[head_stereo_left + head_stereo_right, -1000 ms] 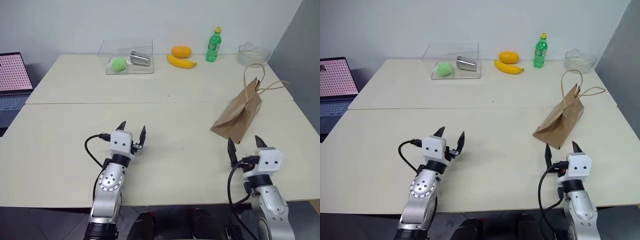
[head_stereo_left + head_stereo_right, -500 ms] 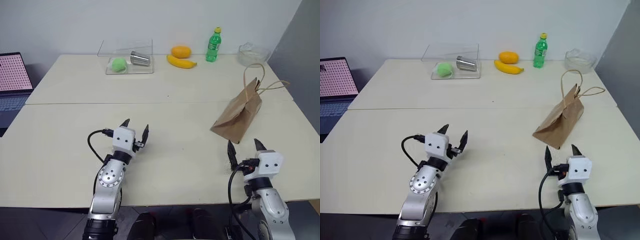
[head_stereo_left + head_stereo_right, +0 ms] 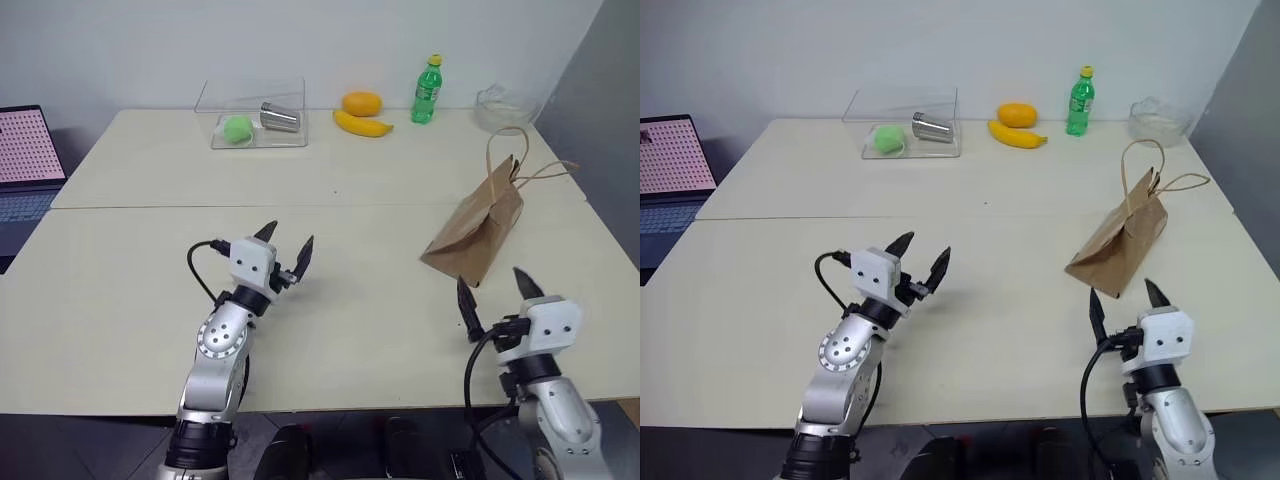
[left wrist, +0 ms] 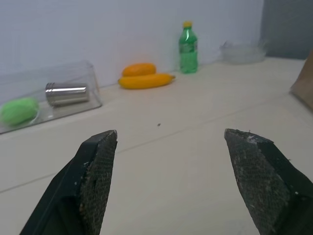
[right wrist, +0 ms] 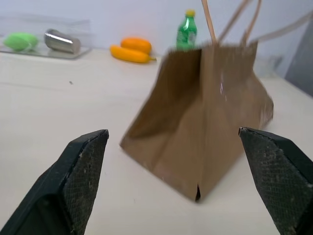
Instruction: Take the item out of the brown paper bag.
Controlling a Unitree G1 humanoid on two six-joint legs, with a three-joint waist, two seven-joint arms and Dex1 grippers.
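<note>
Item: the ketchup bottle is not visible; presumably inside the brown paper bag [image 3: 478, 228], so nothing has been taken out yet.
Right gripper [image 3: 494, 293]: nearest the camera, at the table's [image 3: 350, 330] near right edge, fingers spread wide and empty, pointing toward the bag just beyond it, not touching it.
Left gripper [image 3: 288, 243]: near-centre of the table, fingers spread wide and empty, well apart from the bag.
Bag: creased, leaning over with its base toward the right gripper and its mouth on the far side, near the table's right edge; the loop handles [image 3: 512, 152] stick up and out at the far end. From the right wrist view the closed base fold faces the gripper.
Far row: clear tray [image 3: 255, 125] holding a green ball [image 3: 237, 127] and a metal cup [image 3: 280, 118]; then an orange [image 3: 362, 103], a banana [image 3: 362, 124], a green soda bottle [image 3: 427, 90] and a clear bowl [image 3: 505, 104].
Progress: at the start. Left to do, as I judge it: reach the bag, steady or open its mouth, grasp the bottle, lift it clear.
</note>
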